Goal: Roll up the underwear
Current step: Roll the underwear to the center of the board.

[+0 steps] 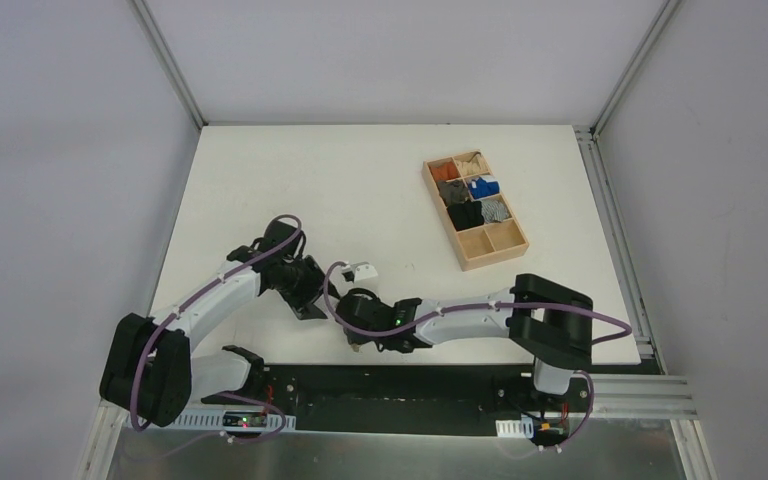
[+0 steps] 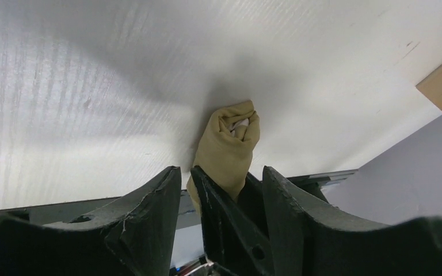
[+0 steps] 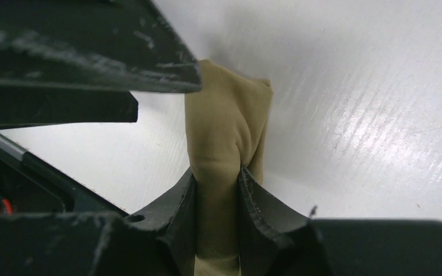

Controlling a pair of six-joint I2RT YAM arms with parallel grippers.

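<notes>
The underwear is a tight khaki roll. It appears to rest on the table, close to the near edge and left of centre.

The right gripper grasps the near end of the roll, fingers clenched on the fabric. The left gripper has its jaws parted on either side of the roll and apparently grips nothing.

- Hazard: only one end is pinched, so the tucked far end may spring loose.
- Hazard: the grippers are crowded together, so a sideways move risks contact.
- Hazard: a pull toward the near edge may drag the roll off the table.

One underwear, two end effectors, one tray
</notes>
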